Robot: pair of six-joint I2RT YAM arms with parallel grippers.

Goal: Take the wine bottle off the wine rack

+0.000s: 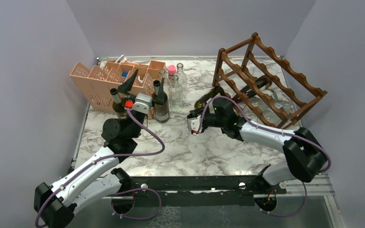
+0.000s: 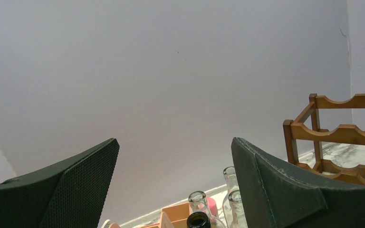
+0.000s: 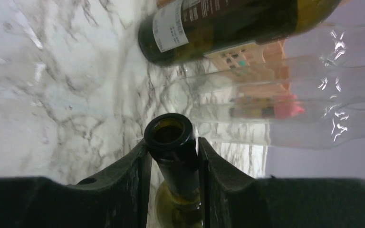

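Centrally, a dark wine bottle (image 3: 173, 166) is clamped by its neck between the closed-in fingers of the right pincer (image 3: 171, 149). Its open mouth is held out over the marble table (image 1: 180, 147), just left of the brown wooden wine rack (image 1: 237, 43); whether its base is clear of the rack cannot be told. Further left, clear bottles (image 1: 177, 90) and a peach plastic organiser (image 1: 95, 78) are seen, with the left pincer (image 2: 175, 142) raised nearby, spread wide and empty.

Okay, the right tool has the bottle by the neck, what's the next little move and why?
Probably swing the wine bottle upright and set it down on the table. The right tool is shut on its neck, though whether its body is already clear of the slats cannot be told.
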